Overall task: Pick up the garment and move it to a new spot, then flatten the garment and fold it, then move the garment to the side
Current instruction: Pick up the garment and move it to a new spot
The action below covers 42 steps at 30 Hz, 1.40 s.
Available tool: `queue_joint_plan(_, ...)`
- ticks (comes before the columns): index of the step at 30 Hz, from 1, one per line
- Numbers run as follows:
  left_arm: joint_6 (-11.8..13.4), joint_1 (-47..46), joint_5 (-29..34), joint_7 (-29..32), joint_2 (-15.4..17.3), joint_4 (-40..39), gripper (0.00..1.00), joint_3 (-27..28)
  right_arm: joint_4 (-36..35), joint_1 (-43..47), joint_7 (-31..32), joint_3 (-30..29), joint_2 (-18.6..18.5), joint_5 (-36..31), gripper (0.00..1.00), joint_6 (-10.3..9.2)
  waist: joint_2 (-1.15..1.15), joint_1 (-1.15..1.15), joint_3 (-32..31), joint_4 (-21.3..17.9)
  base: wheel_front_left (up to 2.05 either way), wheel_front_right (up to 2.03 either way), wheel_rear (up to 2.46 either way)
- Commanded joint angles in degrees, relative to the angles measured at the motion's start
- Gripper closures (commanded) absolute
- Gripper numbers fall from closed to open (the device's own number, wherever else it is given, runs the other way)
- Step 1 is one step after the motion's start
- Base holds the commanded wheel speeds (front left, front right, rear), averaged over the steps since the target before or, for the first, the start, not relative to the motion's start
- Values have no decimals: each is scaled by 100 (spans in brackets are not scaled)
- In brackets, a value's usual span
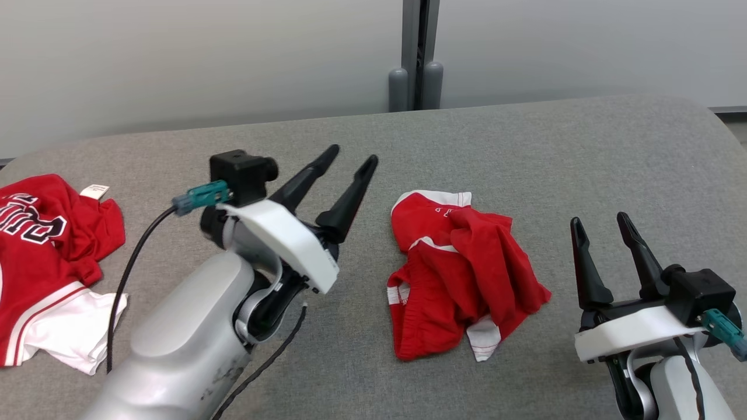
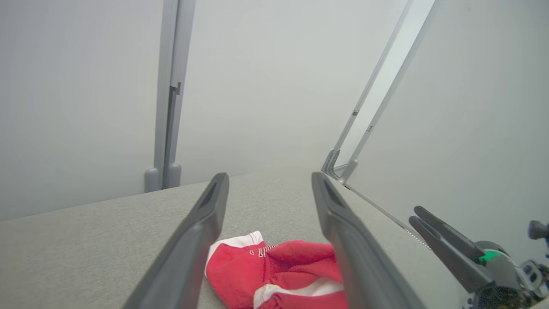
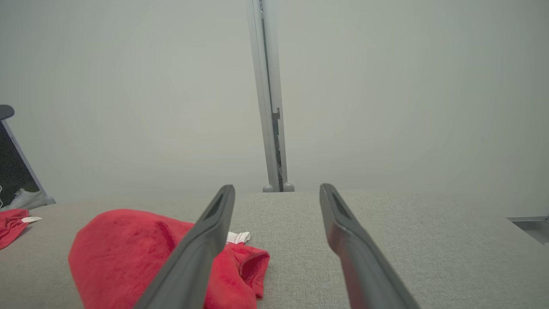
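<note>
Garment [image 1: 461, 274], a red piece with white trim, was seen lying crumpled on the grey padded table [image 1: 554, 151], between the two grippers and touched by neither. The left gripper [image 1: 350, 160] was held just to the garment's left, its dark fingers spread apart with nothing between them. The right gripper [image 1: 600, 220] was likewise spread and empty, near the garment's right side. A second red jersey [image 1: 41, 256] was seen well apart at the table's left edge. The cloth was judged light, soft and limp, so that it would sag and bunch when lifted and could not be pushed flat like a stiff thing. Thin layers could be pinched together by mistake. Hold was judged best taken at the white-edged hem, one corner by each gripper, so that the folds could be drawn open.
</note>
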Motion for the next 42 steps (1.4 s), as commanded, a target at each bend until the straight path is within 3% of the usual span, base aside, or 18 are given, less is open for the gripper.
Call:
queue_joint_plan(1,127,160,119,-146,123,-56,0,49,-68,76,-25,-7,-30,34,0,13,0,0,-45,70,0,0,0)
queue_joint_plan(7,707,704,400,-721,682,-422,0,393,-268,232,-26,-36,-36,-6,0,13,0,0,-148,229,0,0,0)
queue_joint_plan(8,707,704,400,-721,682,-422,0,393,-268,232,-26,-36,-36,-6,0,13,0,0,-148,229,0,0,0)
queue_joint_plan(14,1352,1417,731,-949,1019,-936,0,1043,-479,359,-26,-64,-19,-33,0,13,0,0,-236,306,0,0,0)
queue_joint_plan(20,1681,2274,1451,-955,1001,-1584,0,1993,-687,527,-25,-77,-10,-30,0,13,0,0,-260,340,0,0,0)
queue_joint_plan(29,1584,3487,2399,-957,445,-2045,0,3065,-780,739,-26,-146,4,-18,0,13,0,0,-284,273,0,0,0)
queue_joint_plan(35,1312,3934,2835,-958,-3,-2037,0,3420,-791,794,-26,-172,8,-20,0,13,0,0,-292,279,0,0,0)
queue_joint_plan(42,970,3993,3163,-958,-305,-1877,0,3645,-691,722,-26,-141,12,-15,0,13,0,0,-338,308,0,0,0)
